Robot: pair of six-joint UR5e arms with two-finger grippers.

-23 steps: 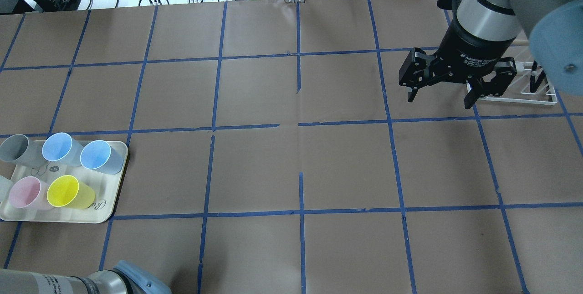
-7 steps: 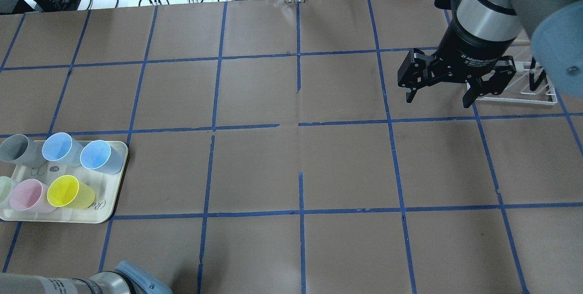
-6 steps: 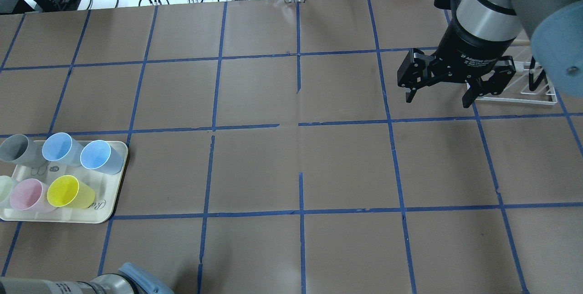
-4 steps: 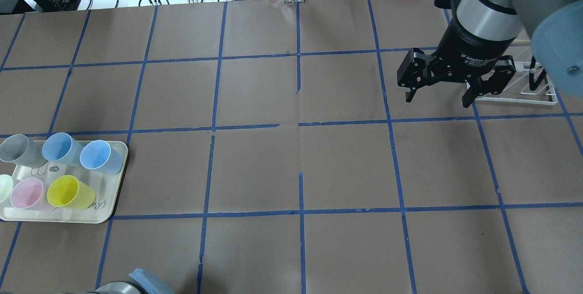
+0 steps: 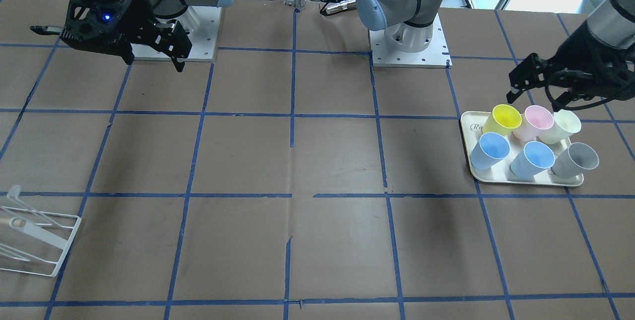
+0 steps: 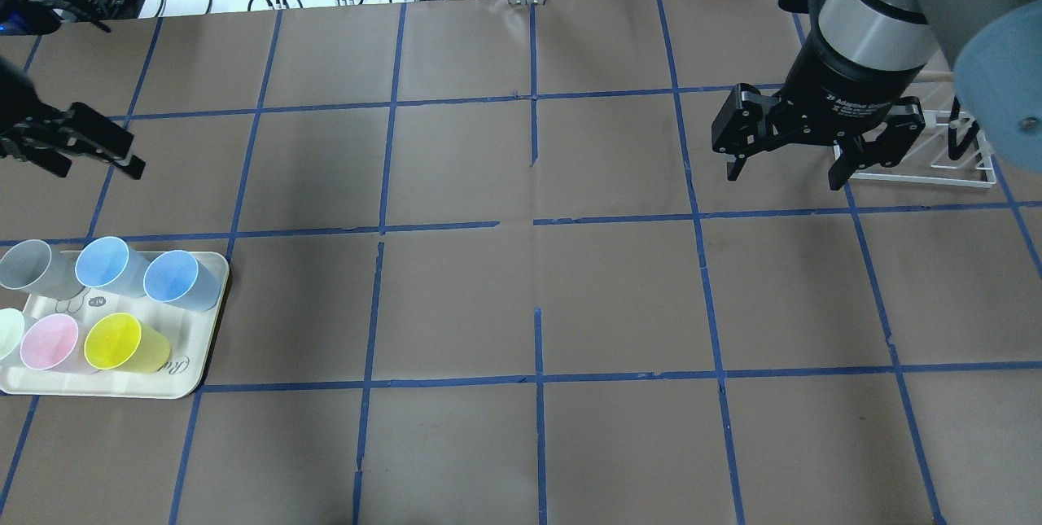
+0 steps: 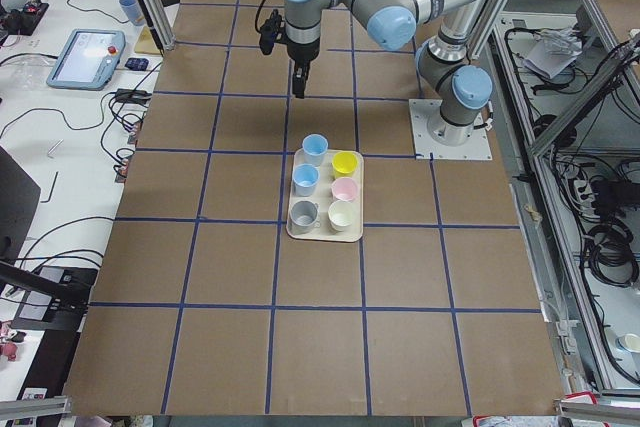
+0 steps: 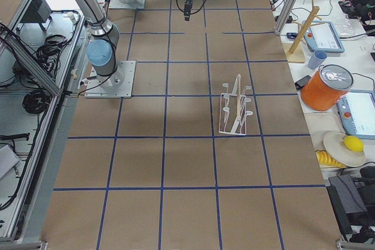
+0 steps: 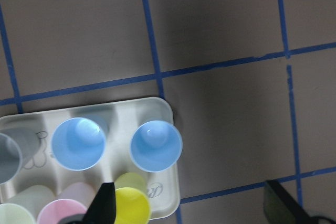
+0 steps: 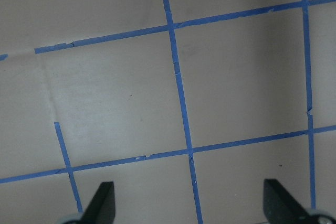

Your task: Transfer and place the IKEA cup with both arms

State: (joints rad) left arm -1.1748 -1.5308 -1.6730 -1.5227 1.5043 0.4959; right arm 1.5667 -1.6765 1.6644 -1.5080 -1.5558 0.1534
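**Crowded tray threatens the pick**

The pale-cream tapered plastic IKEA cup (image 5: 560,126) stands in a corner of the cream plastic tray (image 5: 466,126), just beside the pink plastic cup (image 5: 538,117). The left gripper (image 5: 538,96) hovers above, spread wide and empty. The right gripper (image 6: 783,177), equally wide and empty, is well apart. A finger descending between the cups could topple the pink one

IKEA cup (image 5: 560,127) — upright, tray (image 5: 469,122) corner

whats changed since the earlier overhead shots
The left end effector, out of the overhead view before, has swung in and hangs open, raised, near the tray. It released the IKEA cup. The right end effector stayed put, open; the IKEA cup stayed on the tray.
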